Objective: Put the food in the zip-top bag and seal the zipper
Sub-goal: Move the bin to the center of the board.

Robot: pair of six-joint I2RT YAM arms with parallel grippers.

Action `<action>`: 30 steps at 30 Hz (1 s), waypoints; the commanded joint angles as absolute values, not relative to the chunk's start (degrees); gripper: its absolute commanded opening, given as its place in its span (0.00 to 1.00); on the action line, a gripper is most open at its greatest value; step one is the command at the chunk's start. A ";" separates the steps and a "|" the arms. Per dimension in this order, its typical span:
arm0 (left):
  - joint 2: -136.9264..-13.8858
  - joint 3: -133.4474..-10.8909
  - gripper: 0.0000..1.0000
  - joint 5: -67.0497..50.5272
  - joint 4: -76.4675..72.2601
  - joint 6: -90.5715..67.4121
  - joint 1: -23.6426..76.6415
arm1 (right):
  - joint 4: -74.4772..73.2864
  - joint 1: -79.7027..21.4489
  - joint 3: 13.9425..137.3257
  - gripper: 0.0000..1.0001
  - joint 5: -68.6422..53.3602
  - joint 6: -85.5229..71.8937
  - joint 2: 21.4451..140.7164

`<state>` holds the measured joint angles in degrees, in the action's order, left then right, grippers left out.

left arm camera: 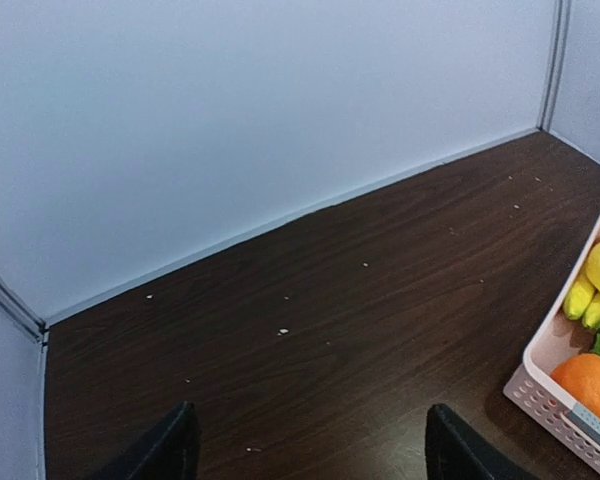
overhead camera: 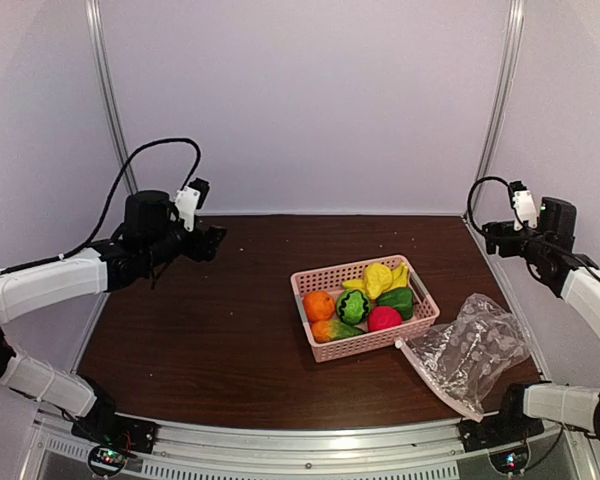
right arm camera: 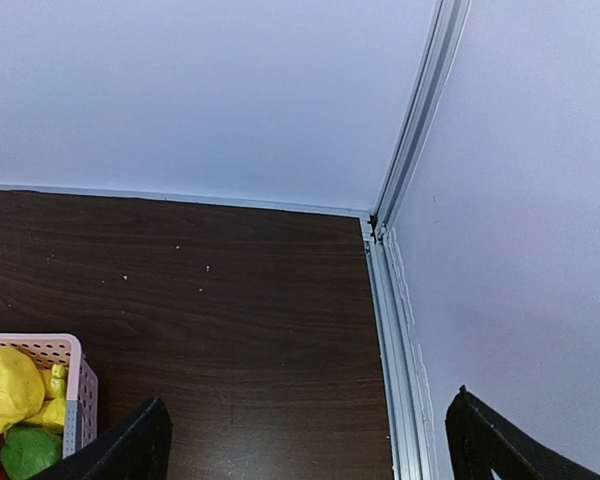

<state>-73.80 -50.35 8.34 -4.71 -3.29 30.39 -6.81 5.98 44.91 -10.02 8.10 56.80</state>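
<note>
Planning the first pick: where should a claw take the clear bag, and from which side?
Probably the zipper of the zip-top bag, pinched from above by the right claw. The bag lies crumpled on the table beside the basket, so that straight strip looks like the firmest hold.

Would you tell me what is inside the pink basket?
The basket holds an orange, a striped green ball, a red fruit, a green pepper, yellow bananas and an orange-green piece; anything beneath is hidden.
</note>
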 commanded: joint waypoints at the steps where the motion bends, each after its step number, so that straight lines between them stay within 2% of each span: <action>1: -77.53 -50.75 0.78 1.05 -5.87 0.81 33.89 | -5.96 5.73 41.34 0.97 -8.07 11.72 54.54; 9: -86.04 -55.07 0.72 -5.27 -1.02 6.47 39.71 | -8.39 5.66 36.87 0.99 -15.67 20.06 52.63; 13: -94.55 -64.85 0.67 -5.65 8.50 9.67 40.65 | -9.12 5.56 36.36 0.99 -18.96 22.58 53.37; 19: -106.32 -78.68 0.67 -2.85 15.30 12.73 40.96 | -11.71 4.63 37.51 0.99 -22.68 25.11 56.71; 25: -115.95 -90.67 0.67 -11.92 18.22 13.97 41.01 | -13.03 3.74 37.29 0.99 -24.12 26.92 57.49; 30: -124.36 -100.64 0.59 -20.05 21.13 12.91 41.20 | -13.73 3.41 37.34 0.99 -24.48 27.89 57.69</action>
